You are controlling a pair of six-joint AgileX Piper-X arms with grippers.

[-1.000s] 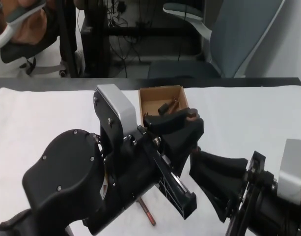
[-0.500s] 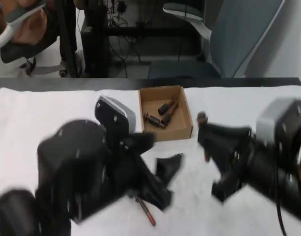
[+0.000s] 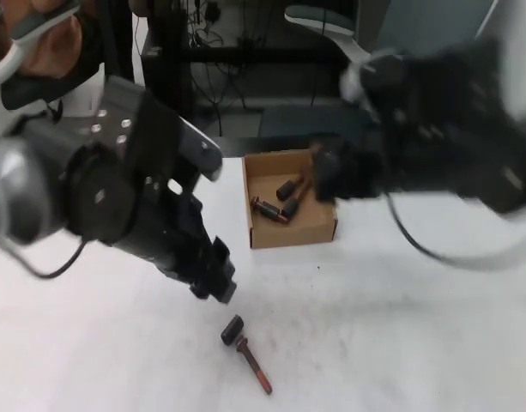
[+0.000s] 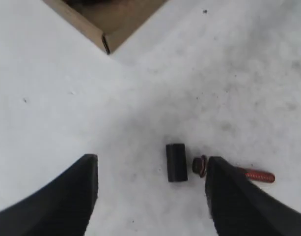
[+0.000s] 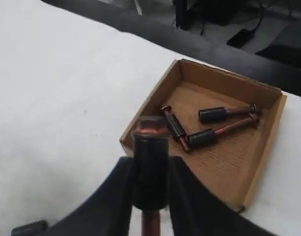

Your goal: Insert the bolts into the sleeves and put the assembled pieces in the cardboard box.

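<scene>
My right gripper (image 5: 149, 169) is shut on an assembled piece (image 5: 150, 164), a black sleeve with a copper bolt head on top, held close to the cardboard box (image 5: 229, 78). Three assembled pieces (image 5: 216, 133) lie inside the box. In the high view the right gripper (image 3: 318, 176) hovers at the box's (image 3: 293, 233) right rim. My left gripper (image 4: 151, 162) stands open above the bench, over a loose black sleeve (image 4: 176, 162) and a copper bolt (image 4: 233, 173) lying roughly at right angles. The high view has that sleeve (image 3: 232, 330) and bolt (image 3: 254, 366) just in front of the left gripper (image 3: 215, 281).
White cloth covers the bench, with free room on every side of the box but the back. A corner of the box (image 4: 98, 34) lies beyond the left gripper. Behind the bench's dark back edge (image 3: 245, 146) stand a chair and cables.
The left arm has swung away to the left and risen, uncovering the loose sleeve and bolt. The right arm has travelled from the near right up to the box with its piece.
</scene>
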